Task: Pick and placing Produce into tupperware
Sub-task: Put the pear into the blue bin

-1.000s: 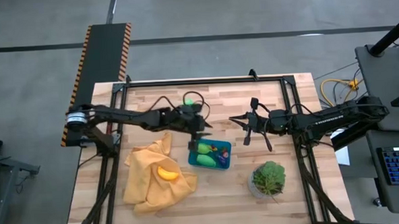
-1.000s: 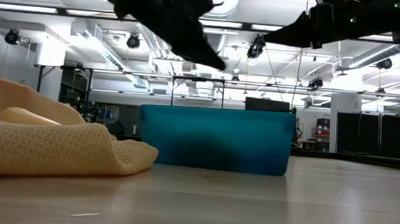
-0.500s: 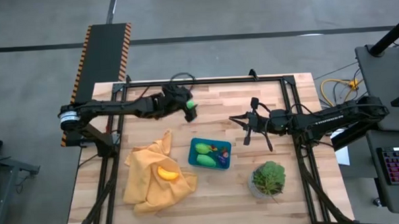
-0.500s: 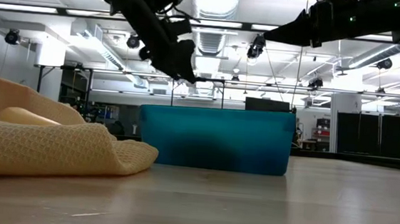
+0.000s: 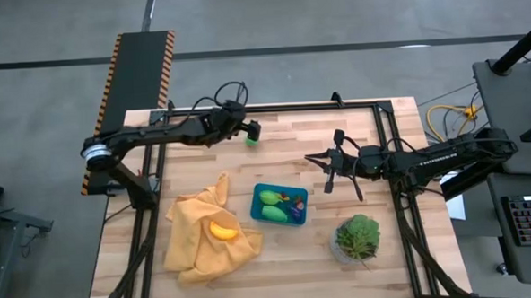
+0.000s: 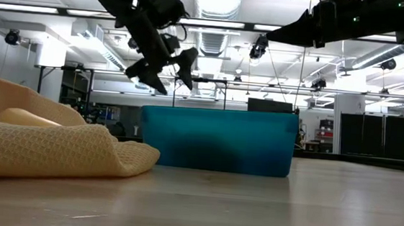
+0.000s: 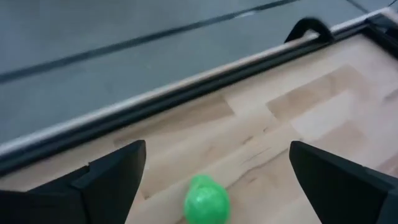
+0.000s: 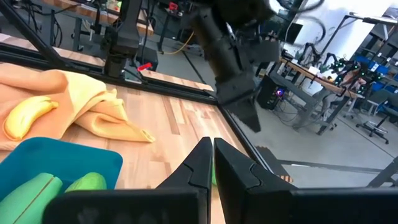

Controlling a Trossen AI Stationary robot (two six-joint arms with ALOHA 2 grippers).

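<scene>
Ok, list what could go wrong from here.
1. The green piece is small and round; the open left claw above it could nudge it so it rolls toward the table's far edge.
2. The banana lies in folds of the cloth; a grasp there might snag fabric.

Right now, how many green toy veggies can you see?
3. Two green pieces lie side by side in the tupperware; one green ball sits on the table below the left gripper. The cloth may hide more.

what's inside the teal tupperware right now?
The tupperware holds two green pieces and small red and dark bits. Anything beneath them is hidden.
</scene>
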